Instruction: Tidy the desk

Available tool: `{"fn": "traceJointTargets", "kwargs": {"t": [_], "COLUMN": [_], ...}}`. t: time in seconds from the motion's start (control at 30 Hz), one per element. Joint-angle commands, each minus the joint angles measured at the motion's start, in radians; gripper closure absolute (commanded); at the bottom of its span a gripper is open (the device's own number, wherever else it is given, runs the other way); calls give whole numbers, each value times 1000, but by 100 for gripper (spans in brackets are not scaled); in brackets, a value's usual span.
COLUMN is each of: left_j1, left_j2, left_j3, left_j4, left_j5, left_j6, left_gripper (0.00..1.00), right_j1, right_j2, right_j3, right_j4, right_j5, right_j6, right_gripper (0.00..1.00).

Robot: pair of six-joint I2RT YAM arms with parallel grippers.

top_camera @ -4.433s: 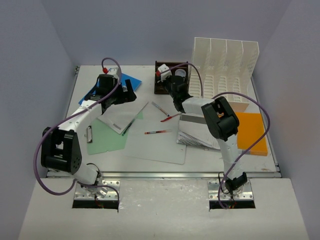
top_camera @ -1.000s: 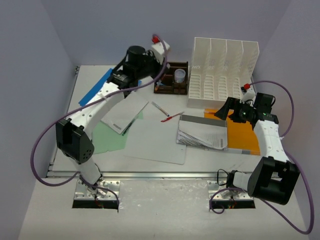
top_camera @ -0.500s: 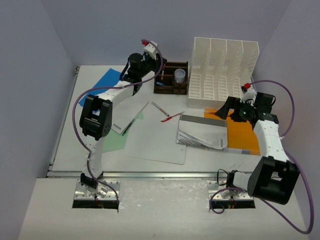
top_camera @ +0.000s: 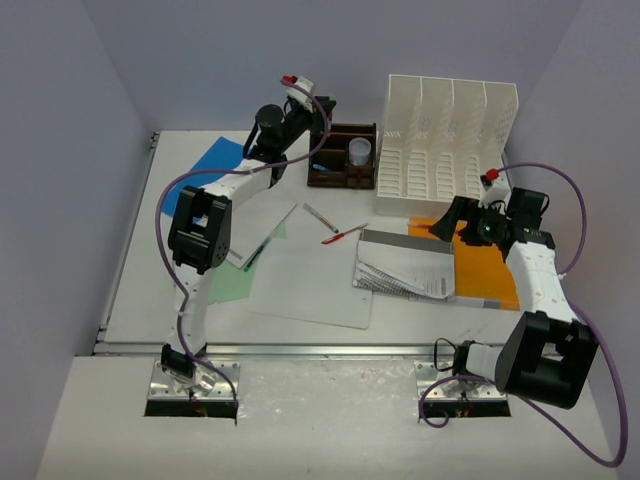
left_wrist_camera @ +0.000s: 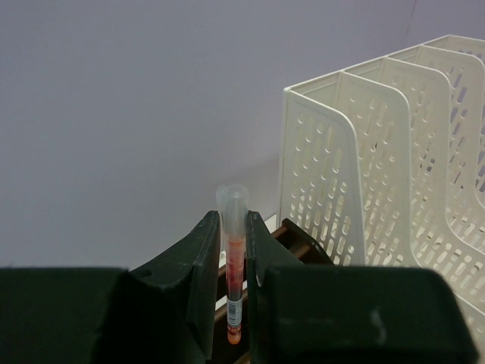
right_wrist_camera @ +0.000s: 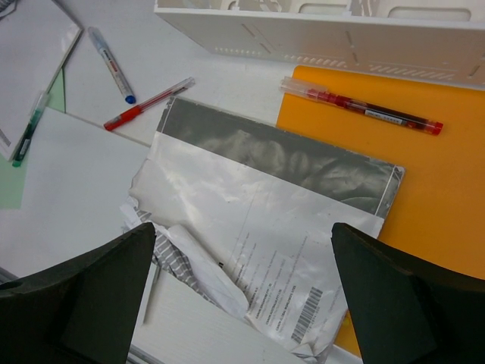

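The desk (top_camera: 430,322) is a white tabletop strewn with papers and pens. My left gripper (top_camera: 320,135) hangs at the back, just left of the dark brown pen organizer (top_camera: 345,172). In the left wrist view it (left_wrist_camera: 234,221) is shut on a red pen (left_wrist_camera: 233,277) with a clear cap, held upright above the organizer (left_wrist_camera: 301,241). My right gripper (top_camera: 452,218) stands open at the right. In its wrist view it (right_wrist_camera: 242,250) hovers over a crumpled paper packet (right_wrist_camera: 265,205) that lies partly on an orange folder (right_wrist_camera: 439,189), with nothing between its fingers.
The white file rack (top_camera: 445,140) stands behind the orange folder (top_camera: 490,268). A red pen (right_wrist_camera: 364,110) lies on that folder. Another red pen (top_camera: 343,235), a blue-tipped marker (top_camera: 320,217) and a green pen (top_camera: 255,255) lie mid-desk among white sheets (top_camera: 310,285), a green folder (top_camera: 215,278) and a blue folder (top_camera: 215,160).
My left arm has folded back at the elbow and carried the red pen up above the organizer. The right arm has moved out to the right and its gripper has opened.
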Motion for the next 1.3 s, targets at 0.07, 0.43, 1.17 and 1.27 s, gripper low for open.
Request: {"fn": "traceJointTargets", "kwargs": {"t": [0.07,0.43,1.17,1.27], "left_j1": [15,15,24,32], "left_j2": [41,71,-201,-275], "left_j3": [26,0,-201,-251], "left_j4": [88,78,-56,-94], "left_j5": [8,-25,36,52], "left_j6": [13,28,40,30], "left_gripper": [100,77,44,43], "right_j1": [-5,-4,-4,-4], "right_j2": [22,7,282,352], "right_j3": [12,-113,-132,-86], "right_j4": [74,226,598,587], "right_j5": [26,218,-29,-51], "right_j6": [-64,-93,-468,-491], "right_gripper": [4,29,34,33]}}
